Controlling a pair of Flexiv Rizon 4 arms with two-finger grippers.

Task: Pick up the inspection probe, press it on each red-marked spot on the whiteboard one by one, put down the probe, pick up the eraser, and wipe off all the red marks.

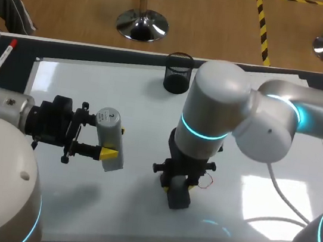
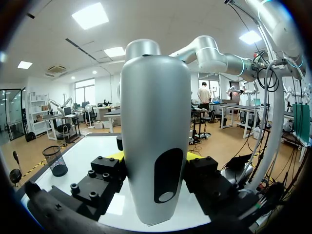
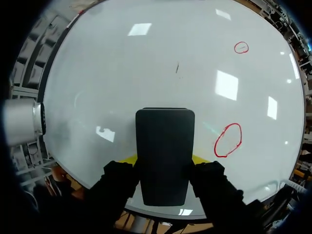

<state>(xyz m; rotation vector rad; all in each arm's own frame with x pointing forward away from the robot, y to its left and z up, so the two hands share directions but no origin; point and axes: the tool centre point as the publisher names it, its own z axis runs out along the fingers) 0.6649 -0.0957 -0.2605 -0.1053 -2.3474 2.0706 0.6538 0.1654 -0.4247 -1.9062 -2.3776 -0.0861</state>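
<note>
Our left gripper (image 1: 110, 143) clamps the rigid, likely slippery probe (image 1: 110, 124) mid-body; our right gripper (image 3: 165, 169) pinches the seemingly light, stiff eraser (image 3: 165, 139) across its long sides.

Whiteboard (image 1: 95, 81) lies flat on the table (image 1: 14, 76). Mesh cup (image 1: 178, 73) stands at the board's far edge, near the middle. Marker (image 1: 4, 54) lies on the table beyond the board's far left corner. Left gripper (image 1: 113, 141) is above the board's left part, with the probe (image 1: 110, 123) clamped between its fingers. Right gripper (image 1: 177, 186) is at the near middle, gripping the eraser (image 1: 178, 197). One mark (image 3: 227, 140) lies just beside the eraser, and another mark (image 3: 241, 47) lies well ahead.
</note>
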